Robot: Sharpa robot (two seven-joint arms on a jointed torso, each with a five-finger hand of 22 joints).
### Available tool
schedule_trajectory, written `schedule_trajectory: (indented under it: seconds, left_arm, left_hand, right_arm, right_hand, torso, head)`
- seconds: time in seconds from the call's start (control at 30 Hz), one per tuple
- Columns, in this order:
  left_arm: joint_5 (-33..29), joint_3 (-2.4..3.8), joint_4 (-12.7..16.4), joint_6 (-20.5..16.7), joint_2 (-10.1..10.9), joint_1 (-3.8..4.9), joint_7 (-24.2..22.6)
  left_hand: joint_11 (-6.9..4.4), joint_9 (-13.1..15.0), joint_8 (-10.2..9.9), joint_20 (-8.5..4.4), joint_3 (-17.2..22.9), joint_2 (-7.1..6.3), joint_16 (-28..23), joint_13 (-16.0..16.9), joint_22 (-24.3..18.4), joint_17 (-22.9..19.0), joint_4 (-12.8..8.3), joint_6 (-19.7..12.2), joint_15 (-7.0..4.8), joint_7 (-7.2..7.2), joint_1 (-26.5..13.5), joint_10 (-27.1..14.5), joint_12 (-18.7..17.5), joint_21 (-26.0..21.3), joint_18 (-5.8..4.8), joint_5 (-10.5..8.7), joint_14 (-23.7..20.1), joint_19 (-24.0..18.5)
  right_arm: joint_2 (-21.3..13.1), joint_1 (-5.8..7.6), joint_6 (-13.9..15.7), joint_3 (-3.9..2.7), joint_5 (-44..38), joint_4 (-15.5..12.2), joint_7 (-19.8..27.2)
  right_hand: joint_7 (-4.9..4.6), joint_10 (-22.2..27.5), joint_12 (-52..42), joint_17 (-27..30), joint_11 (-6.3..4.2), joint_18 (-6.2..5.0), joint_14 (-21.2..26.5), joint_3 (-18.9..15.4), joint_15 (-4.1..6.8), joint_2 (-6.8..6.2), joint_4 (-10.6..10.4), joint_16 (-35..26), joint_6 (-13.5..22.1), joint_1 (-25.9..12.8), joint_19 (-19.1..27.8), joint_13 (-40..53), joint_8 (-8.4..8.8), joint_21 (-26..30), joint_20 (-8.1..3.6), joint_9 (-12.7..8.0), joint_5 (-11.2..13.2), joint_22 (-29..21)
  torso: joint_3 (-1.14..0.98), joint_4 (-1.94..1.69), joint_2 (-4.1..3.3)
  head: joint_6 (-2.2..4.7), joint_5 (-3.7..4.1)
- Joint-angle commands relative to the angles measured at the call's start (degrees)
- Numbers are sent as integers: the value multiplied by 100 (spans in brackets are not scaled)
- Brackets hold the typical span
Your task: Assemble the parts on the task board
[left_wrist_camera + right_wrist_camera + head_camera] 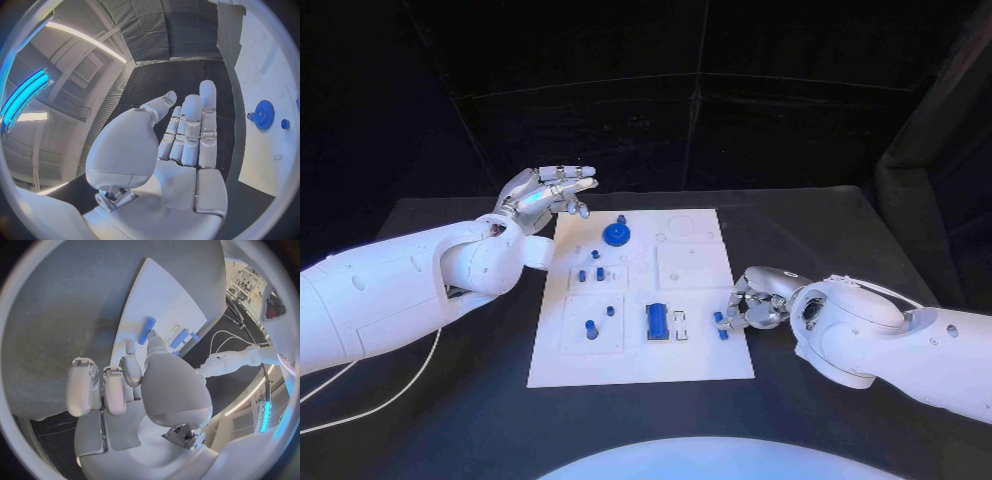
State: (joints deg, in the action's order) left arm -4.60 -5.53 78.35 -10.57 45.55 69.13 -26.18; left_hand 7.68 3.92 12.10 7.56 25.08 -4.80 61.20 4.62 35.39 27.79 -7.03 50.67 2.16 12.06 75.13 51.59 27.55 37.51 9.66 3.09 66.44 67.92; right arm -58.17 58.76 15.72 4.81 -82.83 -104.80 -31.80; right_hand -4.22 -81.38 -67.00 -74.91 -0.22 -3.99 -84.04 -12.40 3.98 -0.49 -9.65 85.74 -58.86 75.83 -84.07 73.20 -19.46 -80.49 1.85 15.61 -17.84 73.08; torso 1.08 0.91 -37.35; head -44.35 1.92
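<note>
The white task board (689, 360) lies mid-table. On it I see a blue gear (616, 236), small blue pegs (591, 273) and a long blue block (655, 320). My right hand (762, 300) is at the board's right edge. Its thumb and a finger pinch a short blue peg (721, 322) low over the board; the right wrist view shows the peg (147, 330) at the fingertips, with the block (179, 338) beyond. My left hand (548, 190) hovers open past the board's far left corner, its fingers (194, 130) straight and holding nothing. The gear (264, 114) is beside it.
More blue pegs (594, 328) stand in a square inset at the board's near left. Two small white pieces (679, 325) sit beside the blue block. A white cable (387, 400) trails over the black table (848, 230) at the near left.
</note>
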Motion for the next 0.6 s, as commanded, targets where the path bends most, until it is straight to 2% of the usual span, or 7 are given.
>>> schedule_trajectory:
  seconds: [0.03, 0.2, 0.37, 0.6]
  left_arm:
    - [-5, 4, 0, 89, -3, 7, -12]
    - [-5, 2, -2, 101, 5, 6, 0]
    - [-3, 1, -3, 119, 7, 6, 14]
    - [5, -1, -5, 138, 13, 6, 31]
  left_hand:
    - [2, 8, 35, 15, -19, 41, 20, -7, -4, -8, -5, -22, 17, 0, -8, -29, 20, -8, 79, 22, -36, -42]
    - [2, 8, 35, 15, -19, 41, 20, -7, -4, -8, -5, -22, 17, 0, -8, -29, 20, -8, 79, 22, -36, -42]
    - [2, 8, 35, 15, -19, 41, 20, -7, -4, -8, -5, -22, 17, 0, -8, -29, 20, -8, 79, 22, -36, -42]
    - [3, 9, 42, 17, -23, 43, 24, -8, -3, -12, -5, -26, 19, 0, -12, -35, 30, -7, 78, 22, -40, -45]
  right_arm:
    - [39, -4, -382, 1, -592, 30, -235]
    - [180, -32, -633, 2, -1021, 94, -375]
    - [347, -75, -776, 3, -1258, 145, -438]
    - [434, -116, -827, 4, -1361, 161, -477]
  right_hand:
    - [2, -7, 45, -765, -17, 49, -439, -2, 30, 17, 63, 9, -40, 110, 4, -14, 38, -7, -4, 14, 27, 5]
    - [0, 5, 80, -758, -17, 50, -436, -10, 32, 13, 171, 2, -45, 238, 6, -28, 59, -5, -6, 35, 103, 9]
    - [-3, 10, 119, -761, -14, 51, -436, -4, 29, 62, 268, -1, -63, 328, 8, -40, 84, -2, -5, 66, 439, 13]
    - [0, 7, 126, -761, -18, 51, -436, 17, 31, 102, 298, -3, -71, 353, 7, -39, 96, -3, -5, 79, 395, 17]
  torso:
    - [-1, -5, -3]
    - [2, -7, -3]
    - [1, -9, -1]
    - [5, 2, 3]
  head:
    - [-8, 3]
    - [-19, -5]
    - [-24, -1]
    - [-23, -2]
